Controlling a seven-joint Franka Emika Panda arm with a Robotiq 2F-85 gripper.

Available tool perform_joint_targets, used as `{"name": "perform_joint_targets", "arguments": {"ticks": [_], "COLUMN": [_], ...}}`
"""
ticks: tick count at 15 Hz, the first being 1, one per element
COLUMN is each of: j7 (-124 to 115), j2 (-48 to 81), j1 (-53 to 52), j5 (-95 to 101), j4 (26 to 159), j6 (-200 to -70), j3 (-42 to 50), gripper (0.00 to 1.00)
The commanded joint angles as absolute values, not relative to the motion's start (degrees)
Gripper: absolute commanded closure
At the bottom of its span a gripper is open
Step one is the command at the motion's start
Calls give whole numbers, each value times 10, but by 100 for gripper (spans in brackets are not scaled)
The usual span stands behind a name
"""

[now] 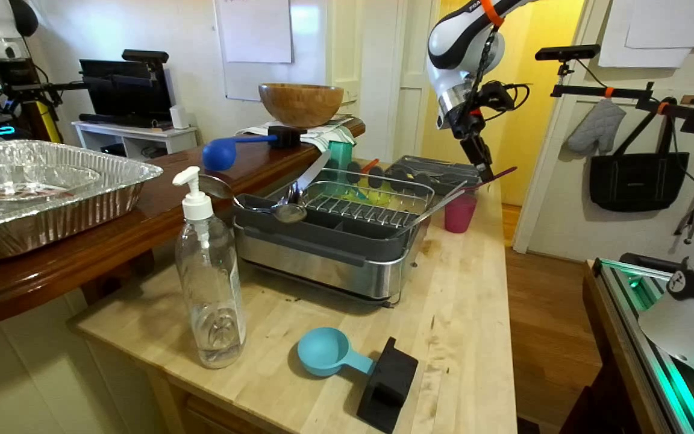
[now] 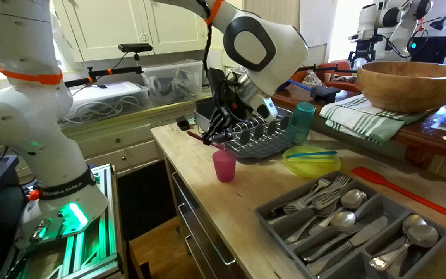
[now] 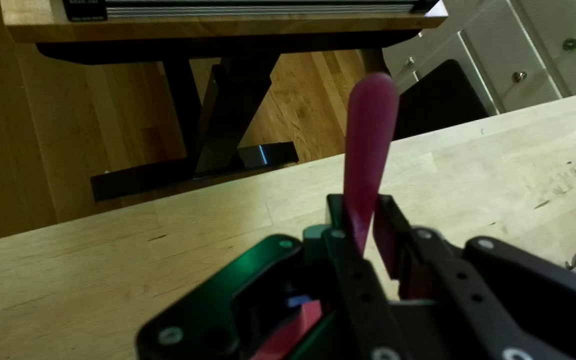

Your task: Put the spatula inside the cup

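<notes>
My gripper [image 3: 360, 215] is shut on a dark pink spatula [image 3: 370, 125], whose rounded handle end points away from the fingers in the wrist view. The gripper also shows in an exterior view [image 2: 212, 140], just above and beside the pink cup [image 2: 225, 167]. The spatula [image 2: 195, 135] is tilted there, its lower end by the cup's rim; I cannot tell whether that end is inside. The cup [image 1: 460, 216] stands upright on the worktop beside the dish rack. In that view the spatula [image 1: 506, 173] slants over the cup's top. The cup does not show in the wrist view.
A dish rack [image 1: 317, 247] with a metal utensil [image 1: 431, 211] leaning out stands beside the cup. A cutlery tray [image 2: 281, 240], yellow plate [image 2: 304, 170], teal glass [image 2: 299, 122] and red spatula [image 2: 405, 190] lie around. A soap bottle [image 1: 211, 289] and blue scoop [image 1: 323, 352] are farther off.
</notes>
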State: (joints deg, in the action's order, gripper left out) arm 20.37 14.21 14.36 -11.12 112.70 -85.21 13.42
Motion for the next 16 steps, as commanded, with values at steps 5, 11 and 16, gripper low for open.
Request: {"name": "perform_joint_targets", "arguments": {"ticks": [5, 11, 16], "j7": [195, 189, 180], "j2": [212, 243, 258], "j1": [164, 170, 172], "j5": [-122, -115, -111], "j4": [1059, 1036, 1028], "j6": [-796, -788, -793], "j3": [119, 116, 114], "gripper": [95, 95, 95]}}
